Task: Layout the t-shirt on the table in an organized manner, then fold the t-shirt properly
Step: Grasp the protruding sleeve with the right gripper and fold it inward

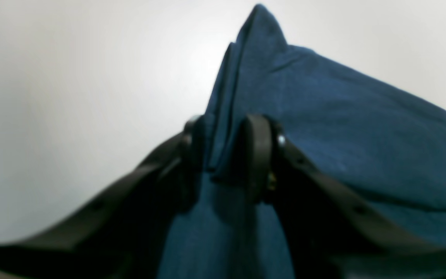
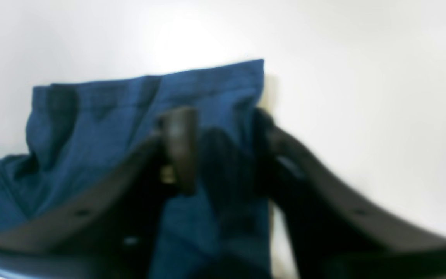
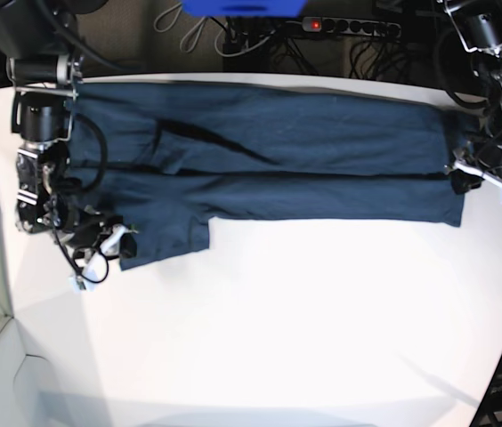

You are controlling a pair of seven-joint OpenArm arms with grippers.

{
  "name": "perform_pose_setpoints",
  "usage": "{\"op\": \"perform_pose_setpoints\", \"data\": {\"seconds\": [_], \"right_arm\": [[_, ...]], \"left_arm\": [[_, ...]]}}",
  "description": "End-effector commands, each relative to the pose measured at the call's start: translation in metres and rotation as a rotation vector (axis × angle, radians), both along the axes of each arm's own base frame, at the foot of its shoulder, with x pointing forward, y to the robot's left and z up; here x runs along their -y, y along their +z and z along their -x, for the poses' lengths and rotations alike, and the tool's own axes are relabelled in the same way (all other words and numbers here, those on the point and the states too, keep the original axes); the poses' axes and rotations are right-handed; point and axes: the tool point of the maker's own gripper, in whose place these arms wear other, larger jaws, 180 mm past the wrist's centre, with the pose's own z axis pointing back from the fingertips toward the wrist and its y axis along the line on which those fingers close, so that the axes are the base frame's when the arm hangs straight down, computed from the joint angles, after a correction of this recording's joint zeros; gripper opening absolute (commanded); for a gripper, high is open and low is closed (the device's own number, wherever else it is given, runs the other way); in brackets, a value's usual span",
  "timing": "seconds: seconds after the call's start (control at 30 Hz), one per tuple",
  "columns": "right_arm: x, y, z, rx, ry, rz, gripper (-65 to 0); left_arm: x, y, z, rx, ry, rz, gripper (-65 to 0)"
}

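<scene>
T-shirt (image 3: 269,156) spread along counter's (image 3: 278,329) far edge, half-folded; my left claw (image 1: 225,155) and right claw (image 2: 223,151) are both part open around its ends; further folds remain.

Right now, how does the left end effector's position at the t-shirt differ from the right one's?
The left end effector stands part open astride a bunched fold that rises in a peak, at the base view's right end of the t-shirt. The right end effector sits over a flatter, squared edge at the other end, by the short flap that hangs lower; its fingers look wider apart, though blur hides the contact. Both are at the cloth's ends, over the white table.
</scene>
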Motion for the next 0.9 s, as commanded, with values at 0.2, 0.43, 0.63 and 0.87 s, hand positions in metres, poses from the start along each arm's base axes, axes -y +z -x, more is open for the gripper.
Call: {"op": "perform_pose_setpoints", "data": {"seconds": [0.2, 0.43, 0.63, 0.87], "right_arm": [[-0.004, -0.011, 0.02, -0.059, 0.065, 0.063, -65.0], [-0.009, 0.051, 0.018, 0.063, 0.147, 0.195, -65.0], [0.0, 0.102, 0.037, 0.144, 0.148, 0.312, -65.0], [0.016, 0.127, 0.085, 0.158, 0.112, 0.417, -65.0]], "left_arm": [[-0.004, -0.004, 0.006, -0.049, -0.008, -0.017, -47.8], [-0.004, -0.005, 0.007, -0.051, -0.009, -0.018, -47.8], [-0.005, -0.004, 0.007, -0.048, -0.008, -0.016, -47.8], [-0.005, -0.004, 0.007, -0.05, -0.008, -0.019, -47.8]]}}
